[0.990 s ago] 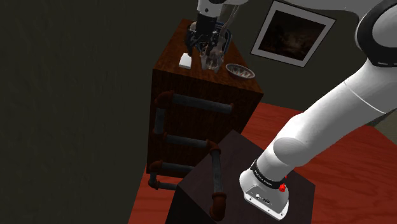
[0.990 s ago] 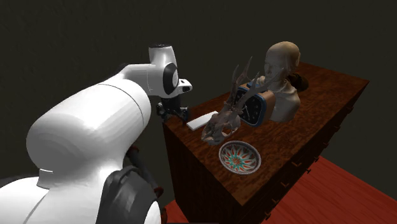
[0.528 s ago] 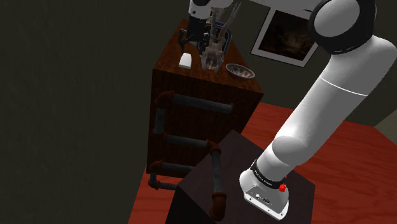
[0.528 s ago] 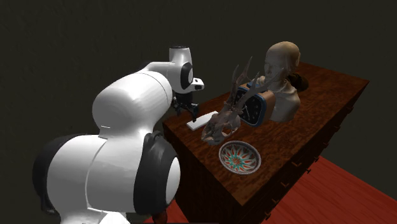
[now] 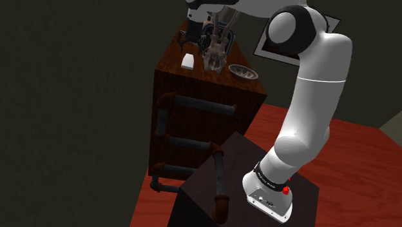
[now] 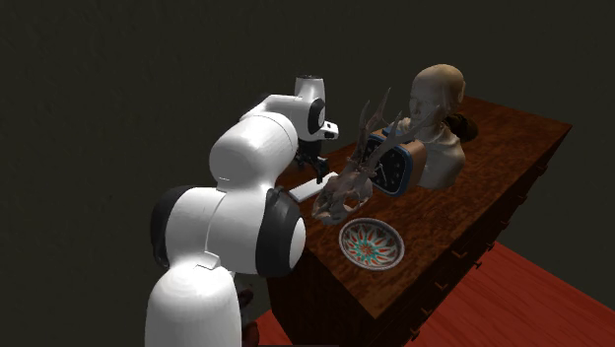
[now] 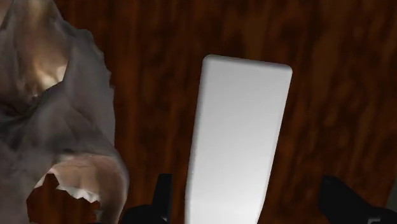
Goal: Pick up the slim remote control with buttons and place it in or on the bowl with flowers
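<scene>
The remote (image 7: 238,140) is a slim, plain white slab lying flat on the dark wooden dresser top (image 7: 331,95); no buttons show on it. My gripper (image 7: 251,210) hangs open just above its near end, one black finger (image 7: 164,197) on each side and neither touching it. In the shoulder view the remote (image 5: 187,61) lies near the dresser's left edge, with the gripper (image 5: 183,39) above it. The flower-patterned bowl (image 6: 372,242) sits near the dresser's front corner, also seen as the bowl (image 5: 243,71). My own arm partly hides the remote in the second exterior view.
An antlered animal skull stands between remote and bowl, close beside the gripper (image 6: 317,173). Behind it are a blue-faced clock (image 6: 391,164) and a bust (image 6: 439,118). A framed picture (image 5: 267,45) hangs on the wall. The dresser edge drops off beside the remote.
The hand has swung closer to the skull, and now hangs over the remote. The elbow has swept round with it. The fingers stayed apart.
</scene>
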{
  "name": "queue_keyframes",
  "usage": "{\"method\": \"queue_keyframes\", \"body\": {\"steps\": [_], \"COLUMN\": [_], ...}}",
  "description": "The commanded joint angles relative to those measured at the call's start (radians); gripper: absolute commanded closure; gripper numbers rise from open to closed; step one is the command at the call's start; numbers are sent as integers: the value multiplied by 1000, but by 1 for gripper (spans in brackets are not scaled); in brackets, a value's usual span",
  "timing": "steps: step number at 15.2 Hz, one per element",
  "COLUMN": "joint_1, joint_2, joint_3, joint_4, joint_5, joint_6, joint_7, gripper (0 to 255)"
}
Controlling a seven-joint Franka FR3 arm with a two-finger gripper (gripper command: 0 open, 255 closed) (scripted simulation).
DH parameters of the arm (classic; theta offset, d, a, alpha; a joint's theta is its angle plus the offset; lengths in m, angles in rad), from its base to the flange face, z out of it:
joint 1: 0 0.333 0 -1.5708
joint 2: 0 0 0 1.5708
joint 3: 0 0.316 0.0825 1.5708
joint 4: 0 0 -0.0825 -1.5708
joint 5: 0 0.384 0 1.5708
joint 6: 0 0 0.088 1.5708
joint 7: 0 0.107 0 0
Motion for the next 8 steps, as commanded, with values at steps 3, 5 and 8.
{"method": "queue_keyframes", "body": {"steps": [3,5,8], "joint_1": [-26,-25,-25], "joint_2": [125,123,123], "joint_3": [-18,-18,-17], "joint_4": [141,112,72], "joint_5": [25,25,25], "joint_6": [-24,3,44], "joint_7": [50,49,49], "gripper": [0,0,0]}}
